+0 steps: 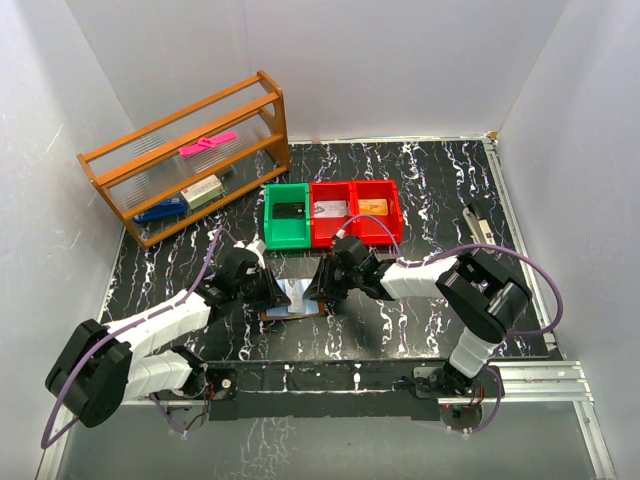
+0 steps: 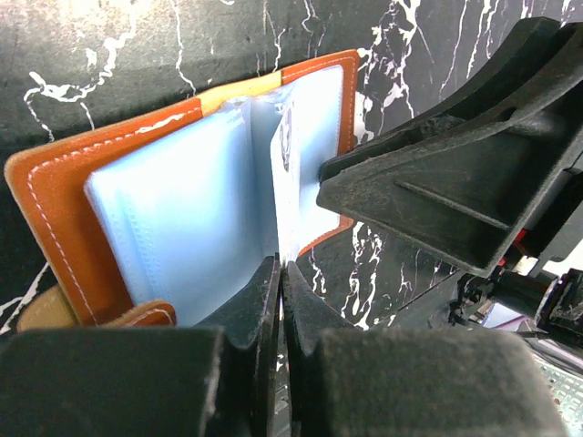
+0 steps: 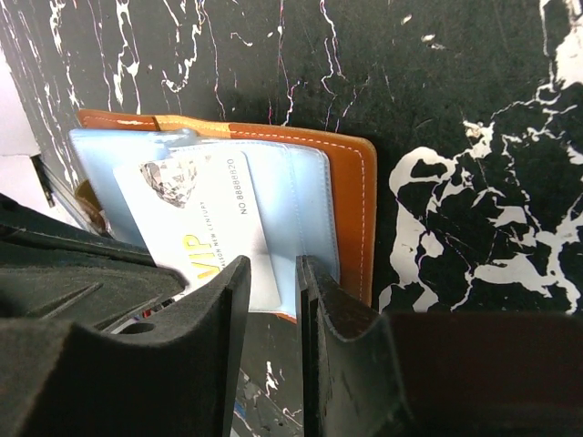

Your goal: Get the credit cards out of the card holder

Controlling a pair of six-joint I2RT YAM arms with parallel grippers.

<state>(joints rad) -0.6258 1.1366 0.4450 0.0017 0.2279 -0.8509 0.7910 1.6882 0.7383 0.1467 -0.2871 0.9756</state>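
**Item 1. Card holder** (image 1: pixel 297 300): a brown leather bifold, laid open on the bench (image 1: pixel 440 180), which is black with white veining. It is placed between the two hands and just in front of a row of bins. Pale blue clear sleeves are seen inside, framed by the stitched brown rim. In the left wrist view the credit card is stood upright near the fold.

**Item 2. Credit card** (image 3: pixel 196 214): pale silver-white, marked with a diamond picture, a printed number and gold "VIP" lettering. It is tilted up on edge over the blue sleeves of the card holder. Its lower edge is partly covered by a finger of the right hand.

**Item 3. Left hand** (image 2: pixel 281 278): closed, with only a hairline left between the jaws. It is set at the holder's edge, just where the upright card comes down. Whether the card is pinched cannot be told.

**Item 4. Right hand** (image 3: pixel 271 269): the jaws are held narrowly apart at the opposite side of the holder. A corner of the credit card is seen in the gap. It is not gripped.

**Item 5. Bins:**
- In the green bin (image 1: pixel 286 240) a dark flat thing is held.
- In the middle red bin (image 1: pixel 330 238) a silver-grey card (image 1: pixel 330 208) is held.
- In the right red bin (image 1: pixel 378 236) a gold-orange card (image 1: pixel 372 206) is held.

**Item 6. Wooden rack** (image 1: pixel 268 110): fitted with clear shelves and stood at the far left of the bench. A pink thing (image 1: pixel 207 143) is laid on top.
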